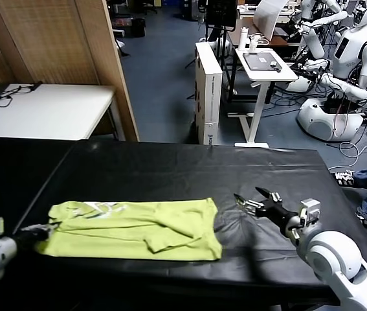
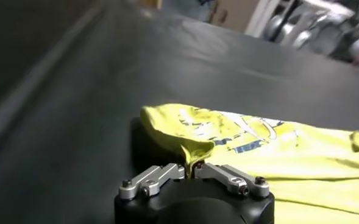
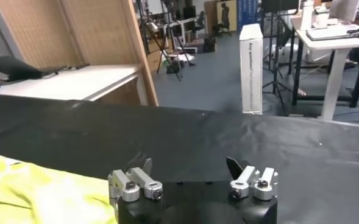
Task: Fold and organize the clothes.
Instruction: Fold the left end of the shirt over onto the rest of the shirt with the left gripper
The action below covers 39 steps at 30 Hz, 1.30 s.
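the t-shirt (image 1: pixel 134 228) lies flat near the black table's (image 1: pixel 170 168) front-left edge, its white print unreadable. the left gripper (image 1: pixel 46 229) pinches its left edge, a fold the left wrist view shows. the right gripper (image 1: pixel 258 198) hovers just beside its right edge, fingers spread.

Black table (image 1: pixel 170 168): upper half of cloth bare, free passage across centre of frame. T-shirt (image 1: pixel 138 230) fills lower left. Left gripper (image 1: pixel 44 228) pinches its left edge, blocking that side. Right gripper (image 1: pixel 253 197), jaws spread, sits just right of shirt; bare strip lower right.
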{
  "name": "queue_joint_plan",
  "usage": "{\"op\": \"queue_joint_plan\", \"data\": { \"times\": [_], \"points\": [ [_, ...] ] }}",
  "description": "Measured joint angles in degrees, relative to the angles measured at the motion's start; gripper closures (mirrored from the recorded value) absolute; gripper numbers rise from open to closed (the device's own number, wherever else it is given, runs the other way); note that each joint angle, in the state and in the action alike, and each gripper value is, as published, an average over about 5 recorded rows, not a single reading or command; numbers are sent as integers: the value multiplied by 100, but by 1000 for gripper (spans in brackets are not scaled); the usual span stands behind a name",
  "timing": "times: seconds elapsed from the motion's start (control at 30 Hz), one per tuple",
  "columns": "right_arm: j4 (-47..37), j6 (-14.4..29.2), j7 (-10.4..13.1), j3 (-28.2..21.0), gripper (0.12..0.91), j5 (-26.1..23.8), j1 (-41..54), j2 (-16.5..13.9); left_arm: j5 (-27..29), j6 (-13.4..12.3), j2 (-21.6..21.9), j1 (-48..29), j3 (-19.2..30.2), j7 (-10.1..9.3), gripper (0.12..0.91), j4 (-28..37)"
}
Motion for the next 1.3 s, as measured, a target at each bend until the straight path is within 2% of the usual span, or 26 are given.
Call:
{"op": "queue_joint_plan", "data": {
  "times": [0.1,0.23,0.37,0.47,0.6,0.77,0.9,1.1,1.3],
  "points": [
    [37,100,-34,82,118,-104,-93,53,69,-1,-28,63,-82,-61,844,-178],
    [84,361,-171,267,118,-202,-291,117,-174,-2,-245,48,34,-207,844,-584],
    [123,712,-352,556,118,-384,-647,198,-591,-3,-618,-81,434,-446,844,-1068],
    [178,840,-397,792,118,-488,-988,262,-866,-4,-911,-265,843,-562,844,-1321],
    [316,886,-399,1095,118,-596,-1449,359,-1163,-6,-1153,-569,1381,-579,844,-1427],
    [513,904,-400,1358,118,-823,-1902,516,-1590,-7,-1160,-975,1992,-570,844,-1377],
    [639,912,-410,1479,118,-1002,-2159,649,-1690,-8,-1174,-1319,2481,-575,844,-1283],
    [746,916,-411,1627,118,-1061,-2396,797,-1796,-8,-1208,-1788,3164,-718,844,-1252],
    [746,924,-412,1642,118,-1113,-2467,891,-1880,-8,-1149,-2056,3506,-782,844,-1314]
  ]
}}
